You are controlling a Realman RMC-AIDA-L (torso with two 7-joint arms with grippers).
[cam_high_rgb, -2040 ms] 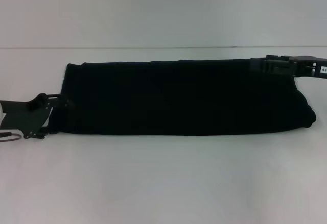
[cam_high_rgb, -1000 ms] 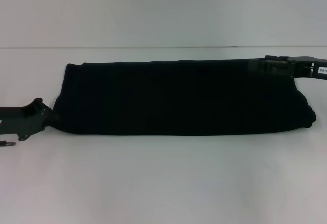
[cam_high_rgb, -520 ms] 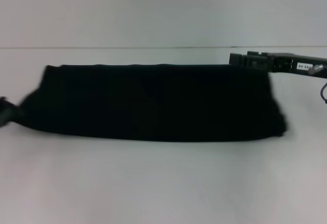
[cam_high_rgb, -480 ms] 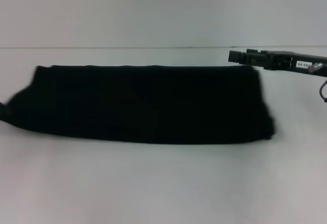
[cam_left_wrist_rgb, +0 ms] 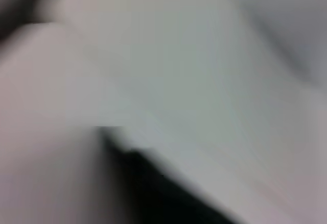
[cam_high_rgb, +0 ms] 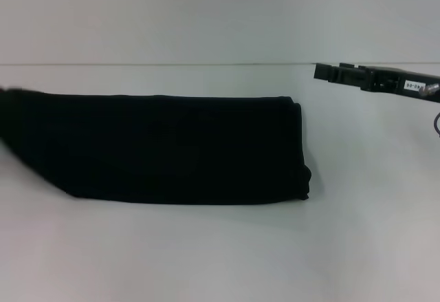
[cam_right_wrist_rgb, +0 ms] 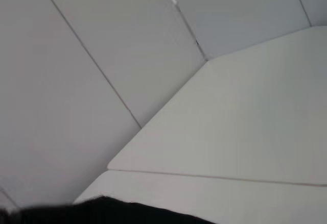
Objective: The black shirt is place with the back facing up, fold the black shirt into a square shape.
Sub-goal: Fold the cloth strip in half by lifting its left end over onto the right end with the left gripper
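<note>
Where frame cuts: black shirt [cam_high_rgb: 158, 149] end.

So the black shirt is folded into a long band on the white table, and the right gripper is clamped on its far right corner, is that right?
Not quite. In the head view the right gripper hangs clear of the black shirt, with bare white table between them. The shirt is indeed a long folded band on the table, reaching out past the picture's left edge.

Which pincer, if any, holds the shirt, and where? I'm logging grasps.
Right pincer is off the black shirt, holding nothing; the left pincer is out of view, so cannot tell.
</note>
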